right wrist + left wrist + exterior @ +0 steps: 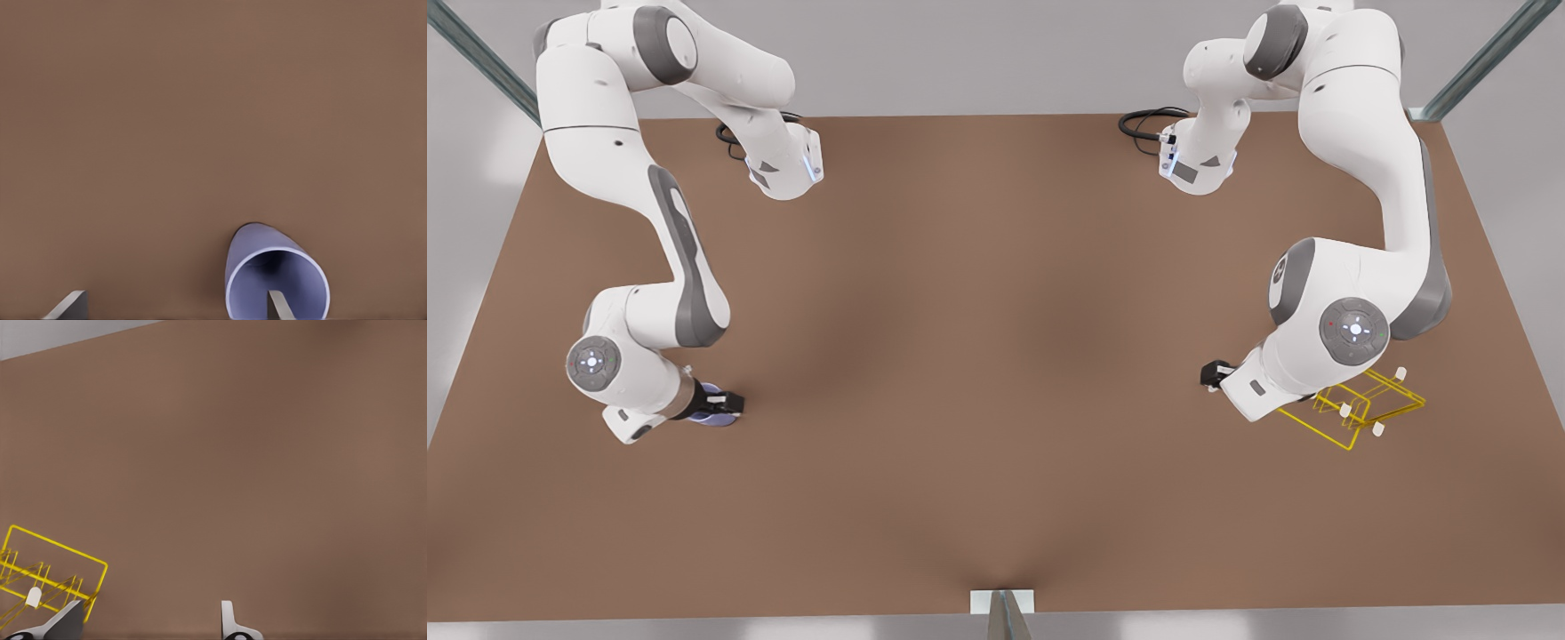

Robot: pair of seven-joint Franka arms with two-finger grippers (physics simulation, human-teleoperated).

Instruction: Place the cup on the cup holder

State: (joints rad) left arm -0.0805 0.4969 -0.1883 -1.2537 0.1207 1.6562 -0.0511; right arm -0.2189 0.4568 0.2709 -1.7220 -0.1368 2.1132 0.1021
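We see the brown bench (pixel 978 356) from above with one arm at each side. The right tool (pixel 725 406) sits at the front view's left, low over the bench, right at the cup (pixel 713 414), a small lavender-blue one that peeks out from under the wrist there. In the right wrist view the cup (pixel 277 277) appears with its open mouth turned toward the camera; one finger (pixel 279 305) crosses in front of the mouth and the other (pixel 70 305) stands well to the side, so the right tool's fingers are spread apart and have not closed on the cup. The left tool (pixel 1213 374) is at the front view's right, low and just beside the cup holder (pixel 1360 411), a yellow wire rack with white-capped prongs that stands on the bench partly under that arm's wrist. In the left wrist view the cup holder (pixel 47 577) lies beside one finger (pixel 63 621), and the other finger (pixel 230 620) is well away from it, so the left tool's fingers are apart with nothing between them. Cup and cup holder are far apart, near opposite ends of the bench.
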